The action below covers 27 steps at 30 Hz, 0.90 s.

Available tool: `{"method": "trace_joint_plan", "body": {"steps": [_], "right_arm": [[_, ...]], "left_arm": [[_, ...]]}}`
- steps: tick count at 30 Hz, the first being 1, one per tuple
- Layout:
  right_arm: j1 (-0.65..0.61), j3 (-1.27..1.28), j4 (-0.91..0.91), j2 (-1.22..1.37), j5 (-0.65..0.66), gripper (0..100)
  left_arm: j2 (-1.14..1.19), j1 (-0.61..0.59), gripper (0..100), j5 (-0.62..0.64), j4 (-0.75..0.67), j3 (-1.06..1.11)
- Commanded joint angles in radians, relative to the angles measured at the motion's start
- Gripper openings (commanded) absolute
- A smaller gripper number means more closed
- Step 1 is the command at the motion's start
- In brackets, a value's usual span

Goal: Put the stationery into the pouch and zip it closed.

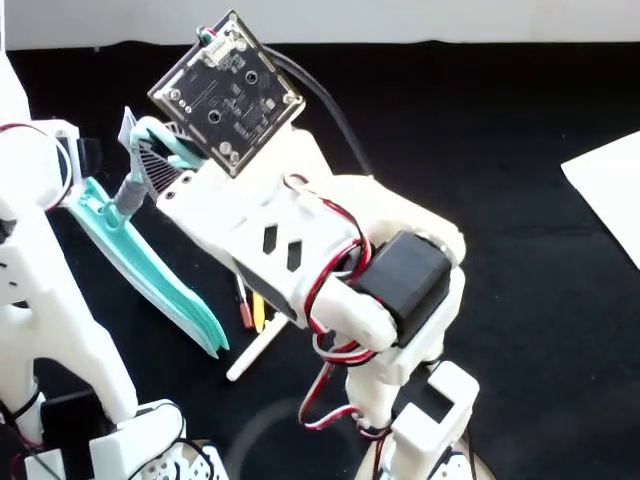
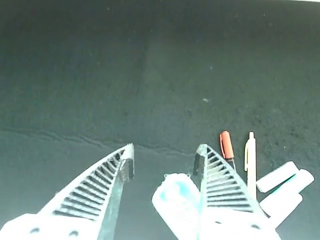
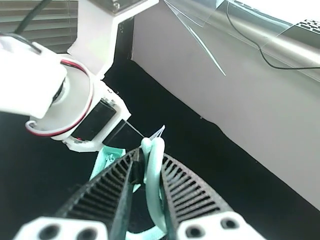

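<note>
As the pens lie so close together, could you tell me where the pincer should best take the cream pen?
Probably grip the cream pen at the end clear of the white blocks beside it. Come from above, left pincer across the barrel: it lies flat on the mat, with a gap to the red pen.

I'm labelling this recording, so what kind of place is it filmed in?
Probably a lab or office workbench. White robot arms stand at a black-covered table with pens lying on it. The right gripper pinches a teal pouch, and window blinds hang behind.
</note>
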Motion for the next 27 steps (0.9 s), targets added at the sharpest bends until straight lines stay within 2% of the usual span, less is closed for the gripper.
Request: {"method": "trace_joint_plan", "body": {"steps": [1,7,13,18,27], "right_arm": [[-0.005,-0.019,0.002,-0.002,-0.011,0.6],[-0.005,-0.019,0.004,-0.001,-0.011,0.6],[-0.007,-0.018,0.004,-0.001,-0.011,0.6],[-0.007,-0.018,0.024,-0.001,-0.012,0.6],[-0.005,-0.027,0.030,0.041,-0.012,0.6]], "left_arm": [[-0.019,0.010,21,-0.052,0.008,-0.018],[-0.191,0.010,21,-0.198,0.008,0.111],[-0.340,0.008,21,-0.285,0.008,0.248],[-0.328,-0.041,21,-0.330,0.006,0.255],[-0.248,-0.047,17,-0.338,0.005,0.254]]}}
